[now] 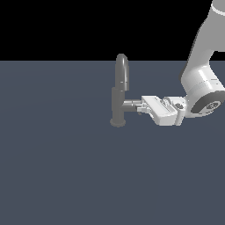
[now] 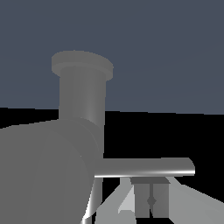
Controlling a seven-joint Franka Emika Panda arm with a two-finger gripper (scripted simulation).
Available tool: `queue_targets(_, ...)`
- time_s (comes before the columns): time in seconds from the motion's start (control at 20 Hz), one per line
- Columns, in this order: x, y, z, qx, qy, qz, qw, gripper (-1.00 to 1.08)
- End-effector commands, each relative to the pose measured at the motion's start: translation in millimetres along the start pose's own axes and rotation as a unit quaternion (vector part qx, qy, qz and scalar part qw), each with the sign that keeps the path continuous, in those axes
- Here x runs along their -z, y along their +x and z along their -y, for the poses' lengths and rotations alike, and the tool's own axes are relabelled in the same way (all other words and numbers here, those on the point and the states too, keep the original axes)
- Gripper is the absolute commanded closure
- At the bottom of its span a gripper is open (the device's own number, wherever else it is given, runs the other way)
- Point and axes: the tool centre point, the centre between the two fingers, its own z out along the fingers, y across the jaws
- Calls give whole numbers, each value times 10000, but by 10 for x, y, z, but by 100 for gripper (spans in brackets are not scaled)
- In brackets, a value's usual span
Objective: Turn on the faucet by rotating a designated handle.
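The grey faucet [image 1: 118, 99] stands on its round base, with its arched spout on top and a horizontal side cylinder [image 1: 131, 104] pointing to the exterior view's right. My gripper [image 1: 141, 107] comes in from that side, its fingertips at the end of that cylinder, with the jaws closed. In the wrist view the faucet body [image 2: 83, 100] fills the near field. The handle [image 2: 148, 167], a thin grey lever, lies across just in front of both fingertips [image 2: 151, 199]. Both fingers are in view to the right of the faucet's side cylinder [image 2: 39, 175]. I cannot tell whether a finger touches the handle.
The faucet stands on a flat dark grey-blue floor [image 1: 57, 167]. My white arm [image 1: 202, 83] reaches down from the upper part of the exterior view's right.
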Motion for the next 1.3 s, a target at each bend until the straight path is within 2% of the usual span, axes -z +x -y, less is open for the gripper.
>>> queue_targets(0.0,-1,0,0,1,-1,1,10000,108)
queue_targets(1.1,19,702,176,-165,35,3,9999,108)
queue_targets(1.15,19,702,176,-165,35,3,9999,108)
queue_targets(1.2,93,220,195,122,-161,90,9998,108)
queue_targets(1.25,90,239,213,112,-155,87,9998,108)
